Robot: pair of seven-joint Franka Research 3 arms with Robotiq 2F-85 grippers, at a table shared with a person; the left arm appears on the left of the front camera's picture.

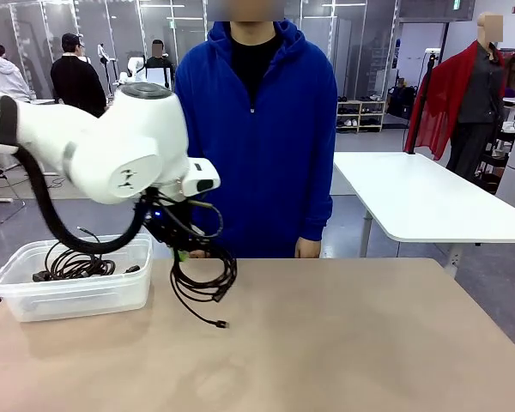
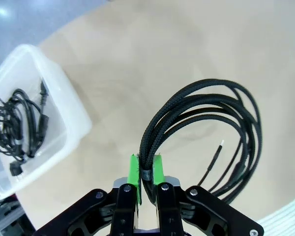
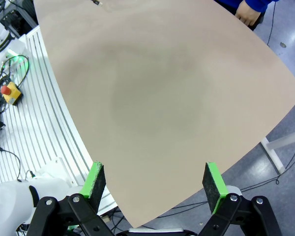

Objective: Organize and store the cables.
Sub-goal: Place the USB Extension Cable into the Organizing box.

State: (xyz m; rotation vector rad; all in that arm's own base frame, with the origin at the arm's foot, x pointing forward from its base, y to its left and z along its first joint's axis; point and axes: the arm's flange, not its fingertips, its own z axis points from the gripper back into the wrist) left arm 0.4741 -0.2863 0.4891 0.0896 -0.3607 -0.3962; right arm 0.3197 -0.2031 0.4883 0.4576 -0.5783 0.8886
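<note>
Left gripper (image 2: 145,173) | clamped on cable coil (image 2: 206,132) | coil hangs beneath gripper

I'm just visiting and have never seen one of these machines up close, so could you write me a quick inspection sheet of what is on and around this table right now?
Surface: tan table, bare across its middle and right.
Job's things: one coiled black cable hangs above the table from the left end effector, its plug end dangling; more coiled cables lie in the clear plastic bin at the table's left.
Clutter: nothing seen.
Grippers: left end effector shut on the coiled black cable at its small band; right end effector open, holding nothing, above the table.
Cables: thick black hose loops off the left arm.
Surroundings: a person in a blue hoodie stands at the far side; white table behind.
</note>
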